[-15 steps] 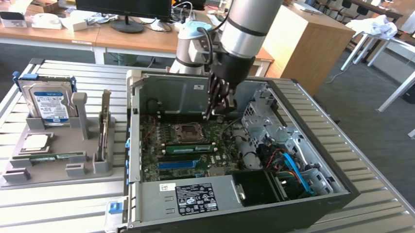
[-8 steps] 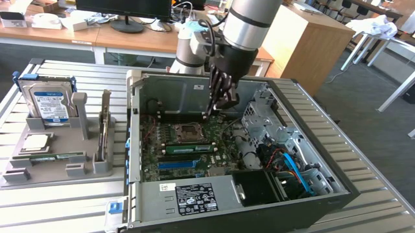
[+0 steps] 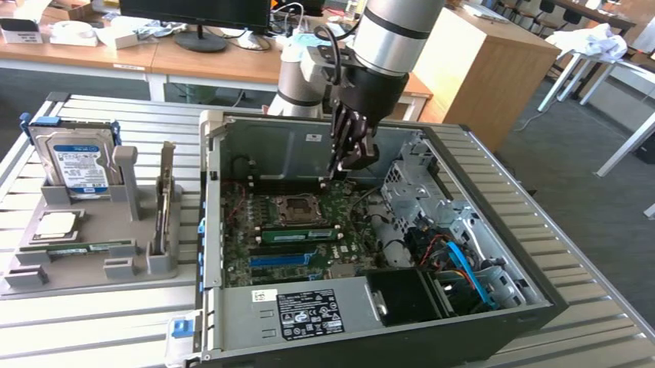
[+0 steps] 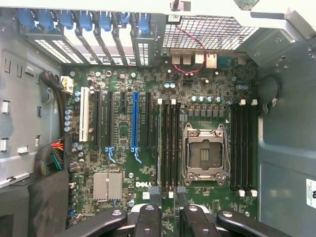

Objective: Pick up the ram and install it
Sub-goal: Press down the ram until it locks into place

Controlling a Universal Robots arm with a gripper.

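A ram stick stands seated in a slot of the motherboard, just beside the empty processor socket. From above, it shows as a thin green edge in the slot bank next to the socket. A second, alike ram stick stands on its long edge in the grey parts holder outside the case. My gripper hangs above the board, a little over the seated stick. Its fingertips are slightly apart over the slot bank, open and holding nothing.
The open computer case surrounds the board, with a drive cage and cables on the exterior view's right. The holder also carries a blue-labelled hard drive, a silver processor chip and an upright card.
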